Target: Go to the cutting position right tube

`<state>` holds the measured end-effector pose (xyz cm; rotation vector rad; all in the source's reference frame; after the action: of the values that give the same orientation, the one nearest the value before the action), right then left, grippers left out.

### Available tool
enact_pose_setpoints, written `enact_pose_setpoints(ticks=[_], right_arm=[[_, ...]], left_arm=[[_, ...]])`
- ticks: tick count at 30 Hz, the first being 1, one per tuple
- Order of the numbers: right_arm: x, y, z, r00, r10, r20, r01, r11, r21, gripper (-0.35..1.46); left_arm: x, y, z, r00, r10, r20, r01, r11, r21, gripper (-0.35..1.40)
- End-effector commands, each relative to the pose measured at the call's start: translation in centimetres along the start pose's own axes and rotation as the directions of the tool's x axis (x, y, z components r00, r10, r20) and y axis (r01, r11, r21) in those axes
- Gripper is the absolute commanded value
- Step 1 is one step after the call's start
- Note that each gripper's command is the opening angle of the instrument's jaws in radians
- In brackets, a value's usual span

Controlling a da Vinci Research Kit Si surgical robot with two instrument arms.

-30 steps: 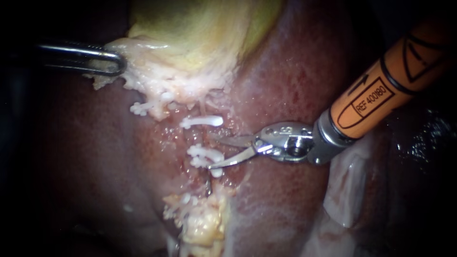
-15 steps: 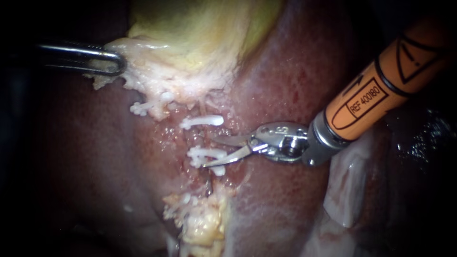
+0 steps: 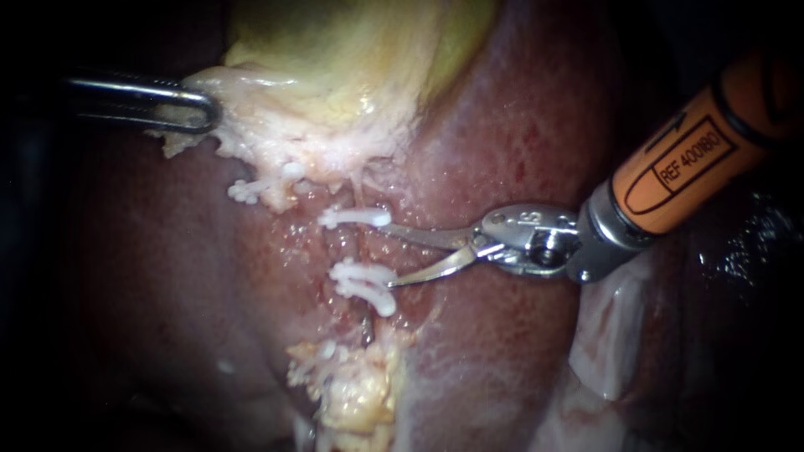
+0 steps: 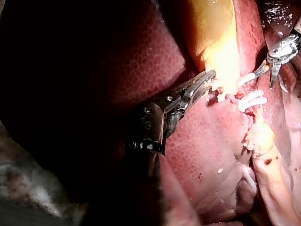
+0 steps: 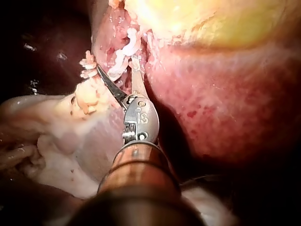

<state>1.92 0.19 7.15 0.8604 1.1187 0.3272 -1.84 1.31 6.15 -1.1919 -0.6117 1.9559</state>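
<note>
1. Steel blades at the tip of my right instrument stand apart in a narrow V and grip nothing. Its orange shaft comes in from the upper right, and the blades point toward the endoscope view's left.
2. The upper blade's tip lies just beside the upper clip. The lower blade's tip reaches the lower clips, though I cannot tell whether metal touches plastic there.
3. The right tube is the short reddish stretch between those clips. Its long axis runs up and down the view, roughly crosswise to the blades. It lies just ahead of the open tips and, as far as I can see, is not yet inside the V.
4. The next move looks like a short advance along the blades' own line, so the bare stretch sits between them and clear of both clips. The right instrument is by far the nearer one.
5. My left instrument is well apart. Its jaws are clamped on the pale edge of the gallbladder, which lies against the liver.
</note>
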Motion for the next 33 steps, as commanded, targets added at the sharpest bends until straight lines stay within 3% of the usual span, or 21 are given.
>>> enact_pose_setpoints(ticks=[1,10,20,33], right_arm=[[-0.02,0.02,0.04,1.0,-0.001,0.001,0.001,1.0,-0.002,1.4],[-0.05,0.09,0.22,1.0,-0.004,0.003,0.004,1.0,-0.015,1.41],[0.0,0.13,0.5,1.0,-0.017,-0.008,0.017,1.0,0.015,1.43],[0.16,0.1,0.74,0.995,-0.038,-0.088,0.046,0.995,0.088,1.35]], left_arm=[[0.0,0.0,0.0,1.0,0.0,0.0,0.0,1.0,0.0,-0.35],[0.0,0.0,0.0,1.0,0.0,0.0,0.0,1.0,0.0,-0.35],[0.0,0.0,0.0,1.0,0.0,0.0,0.0,1.0,0.0,-0.35],[0.0,0.0,0.01,1.0,0.0,0.0,0.0,1.0,-0.001,-0.35]])
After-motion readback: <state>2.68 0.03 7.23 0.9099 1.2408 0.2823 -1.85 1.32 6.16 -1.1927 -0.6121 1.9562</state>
